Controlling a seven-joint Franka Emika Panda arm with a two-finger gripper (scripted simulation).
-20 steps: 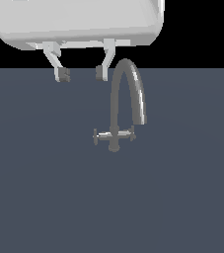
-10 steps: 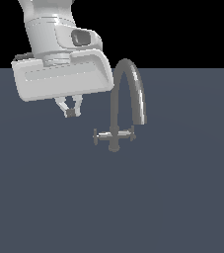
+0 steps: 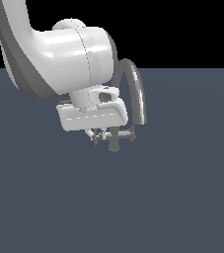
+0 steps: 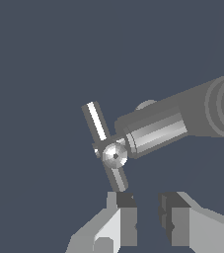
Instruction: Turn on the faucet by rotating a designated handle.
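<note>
Wrist view: shiny cylindrical handle (image 4: 155, 131), flat cross-piece end.

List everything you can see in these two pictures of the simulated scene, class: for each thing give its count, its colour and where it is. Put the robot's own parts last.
faucet: one, grey metal, standing on the surface near the middle of the exterior view, its arched spout rising behind the robot's hand.
handles: two, grey metal, sticking out on either side of the stem low on the faucet.
surface: one, dark blue-grey, under the faucet.
robot arm: one, white and grey, coming in from the exterior view's upper left.
gripper: one, grey fingers, apart, low beside the faucet's side bars, holding nothing.
</note>
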